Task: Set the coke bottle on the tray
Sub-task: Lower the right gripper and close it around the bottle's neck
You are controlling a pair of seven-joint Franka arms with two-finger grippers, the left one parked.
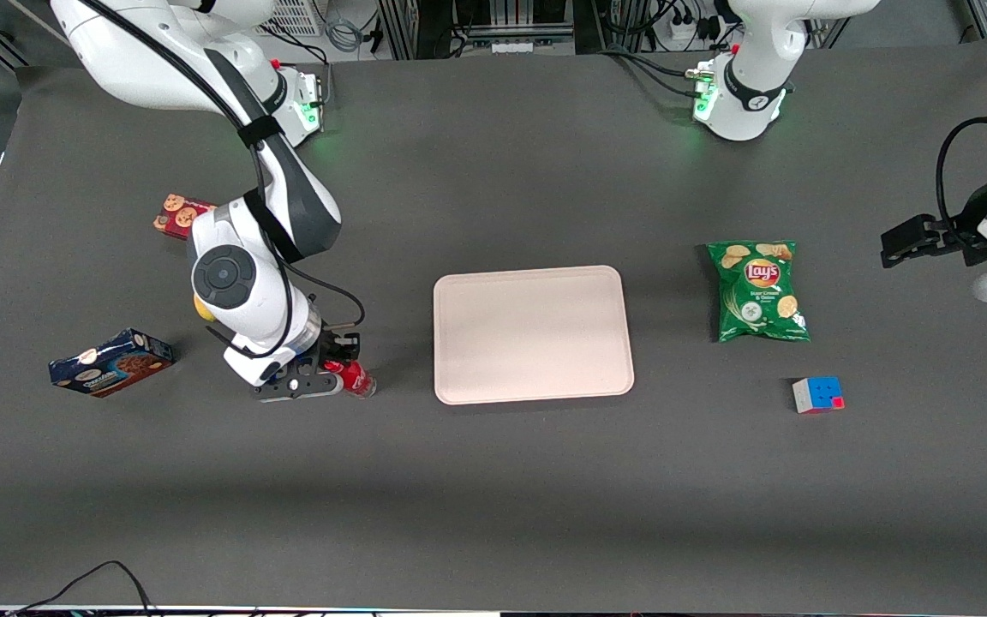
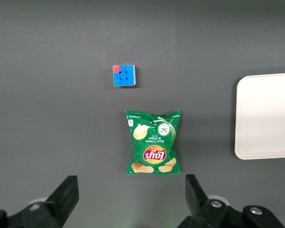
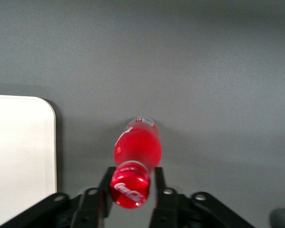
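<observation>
The coke bottle (image 1: 355, 378) has a red cap and red label, and stands toward the working arm's end of the table, beside the tray. My right gripper (image 1: 332, 370) is over it. In the right wrist view the red cap (image 3: 130, 185) sits between the two black fingers (image 3: 106, 186), which close on the bottle's neck. The bottle's body (image 3: 138, 145) reaches down toward the grey table. The pale pinkish-beige tray (image 1: 533, 334) lies flat in the middle of the table with nothing on it. Its rounded corner shows in the right wrist view (image 3: 23, 142).
A blue biscuit box (image 1: 110, 362) and a red cookie box (image 1: 176, 214) lie near the working arm. A green Lay's chip bag (image 1: 759, 291) and a colour cube (image 1: 818, 394) lie toward the parked arm's end of the table.
</observation>
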